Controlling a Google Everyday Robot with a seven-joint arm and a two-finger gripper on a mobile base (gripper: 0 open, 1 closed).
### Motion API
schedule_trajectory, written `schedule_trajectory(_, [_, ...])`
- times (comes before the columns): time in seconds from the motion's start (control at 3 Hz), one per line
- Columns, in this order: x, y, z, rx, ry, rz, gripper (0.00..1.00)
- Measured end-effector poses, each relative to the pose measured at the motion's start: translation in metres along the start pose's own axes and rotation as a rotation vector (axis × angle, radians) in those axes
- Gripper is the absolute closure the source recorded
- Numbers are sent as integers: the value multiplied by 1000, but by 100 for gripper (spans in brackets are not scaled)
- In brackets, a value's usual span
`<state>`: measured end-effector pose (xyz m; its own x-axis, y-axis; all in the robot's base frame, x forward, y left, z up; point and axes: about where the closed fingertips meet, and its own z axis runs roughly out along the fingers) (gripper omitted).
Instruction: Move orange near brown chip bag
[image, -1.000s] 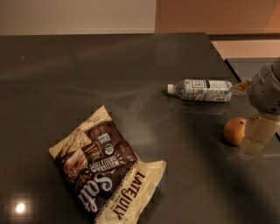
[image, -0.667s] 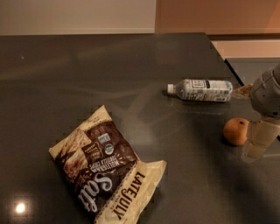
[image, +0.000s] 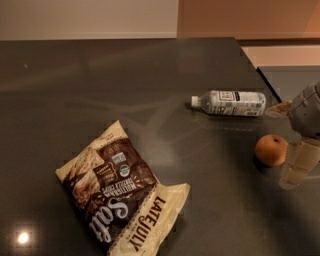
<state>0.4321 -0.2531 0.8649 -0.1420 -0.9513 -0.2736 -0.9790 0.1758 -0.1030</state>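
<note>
Orange by the right edge, chip bag toward the near edge

The orange sits on the dark counter close to its right edge, about midway between the far and near edges. It rests on the surface with a faint reflection under it. Just beside it, on the side toward the right edge, is the robot's hand, a pale part reaching down to the counter under a grey rounded body. Whether the hand is open or closed cannot be told, nor whether it touches the orange; it has not lifted the fruit.

Beyond the orange, toward the far right corner, a clear water bottle with a white label lies on its side, its cap pointing away from the right edge. It is near the orange but apart from it.

The chip bag, cream and dark brown with "Salt" and "LATE JULY" printed on it, lies flat and askew toward the near edge, left of the middle, one end reaching the bottom of the view. It is well apart from the orange, with bare counter between them.

A small bright spot of reflected light shows near the near left corner
</note>
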Motion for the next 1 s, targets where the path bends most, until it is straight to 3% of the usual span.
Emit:
schedule_trajectory(0.33, [3, 1, 3, -12, 7, -5, 15])
schedule_trajectory(1.0, [11, 0, 3, -19, 8, -11, 60])
